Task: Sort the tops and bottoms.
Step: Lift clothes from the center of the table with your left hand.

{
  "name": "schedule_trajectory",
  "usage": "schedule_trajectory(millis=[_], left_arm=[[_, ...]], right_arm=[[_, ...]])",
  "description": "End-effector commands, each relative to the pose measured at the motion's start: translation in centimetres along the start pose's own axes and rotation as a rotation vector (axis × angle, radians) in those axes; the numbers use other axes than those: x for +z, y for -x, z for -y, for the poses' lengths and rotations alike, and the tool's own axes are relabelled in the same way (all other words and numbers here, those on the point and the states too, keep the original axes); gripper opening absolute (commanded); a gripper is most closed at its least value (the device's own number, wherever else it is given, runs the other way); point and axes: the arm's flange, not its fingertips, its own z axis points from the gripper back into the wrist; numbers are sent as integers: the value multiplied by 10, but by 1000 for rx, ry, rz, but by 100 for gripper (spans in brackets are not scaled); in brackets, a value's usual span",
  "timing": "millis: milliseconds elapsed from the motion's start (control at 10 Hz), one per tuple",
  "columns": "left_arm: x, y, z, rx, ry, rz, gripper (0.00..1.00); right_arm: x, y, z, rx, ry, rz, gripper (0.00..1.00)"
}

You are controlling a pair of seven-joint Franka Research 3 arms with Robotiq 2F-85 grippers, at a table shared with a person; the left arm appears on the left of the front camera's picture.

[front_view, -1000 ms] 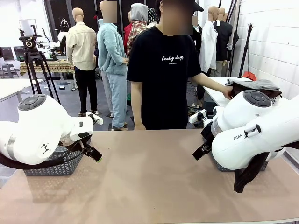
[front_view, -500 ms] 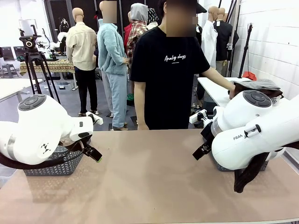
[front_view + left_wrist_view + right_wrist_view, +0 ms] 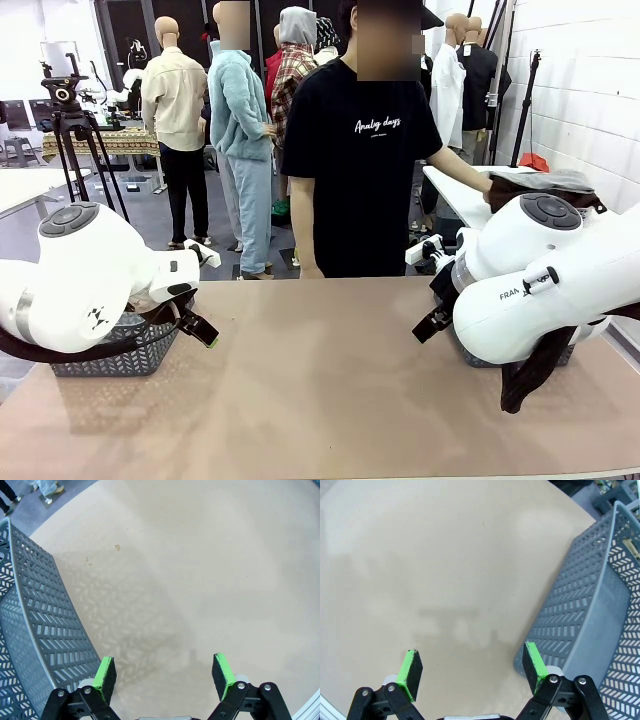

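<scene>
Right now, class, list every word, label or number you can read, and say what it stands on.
"Analog days": white script on the person's black T-shirt; the line beneath is too small to read.
"FRAN": on the right arm, rest hidden.
Mark on the left arm: too blurred to read.

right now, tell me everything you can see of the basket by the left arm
The basket is grey plastic mesh with herringbone slots and a smooth rounded rim. It stands upright on the tan table near its left edge, partly hidden behind the left arm. Its curved wall rises right beside the open left gripper; contact cannot be told.
</scene>
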Motion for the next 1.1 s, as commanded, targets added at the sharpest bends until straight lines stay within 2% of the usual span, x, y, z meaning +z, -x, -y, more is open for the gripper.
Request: schedule_trajectory(millis=[0, 1000], left_arm=[[0, 0, -2, 3, 0, 0, 100], [0, 0, -2, 3, 0, 0, 100]], right_arm=[[0, 0, 0, -1, 0, 0, 100], [0, 0, 0, -1, 0, 0, 100]])
